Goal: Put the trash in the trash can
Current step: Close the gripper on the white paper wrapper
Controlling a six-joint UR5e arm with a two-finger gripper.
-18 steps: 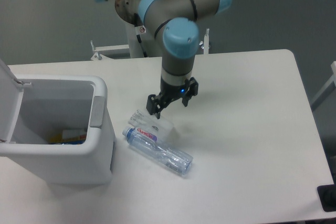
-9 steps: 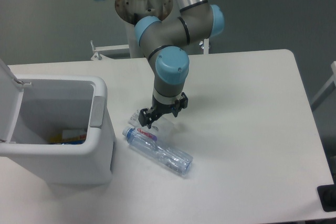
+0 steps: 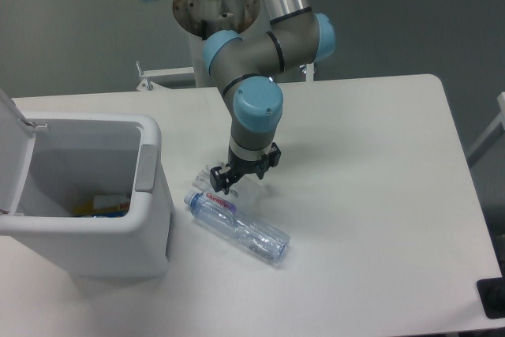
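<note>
The crushed clear bottle [image 3: 237, 225], with a pale blue cap and a red-purple label, lies on the white table just right of the trash can [image 3: 150, 195]. The small clear blister pack [image 3: 207, 174] lies right behind the bottle. My gripper [image 3: 247, 172] is down over the pack, its jaws open and straddling it, with much of the pack hidden beneath. The pale grey trash can stands at the left with its flip lid [image 3: 12, 120] raised.
Some yellow and blue items [image 3: 106, 206] lie at the bottom of the bin. A black object [image 3: 491, 297] sits at the table's near right corner. The arm's base [image 3: 207, 5] rises behind the table's far edge.
The gripper has come down and to the left from above the table onto the blister pack. Over the last half second it barely moved. Bottle and bin stay put.
</note>
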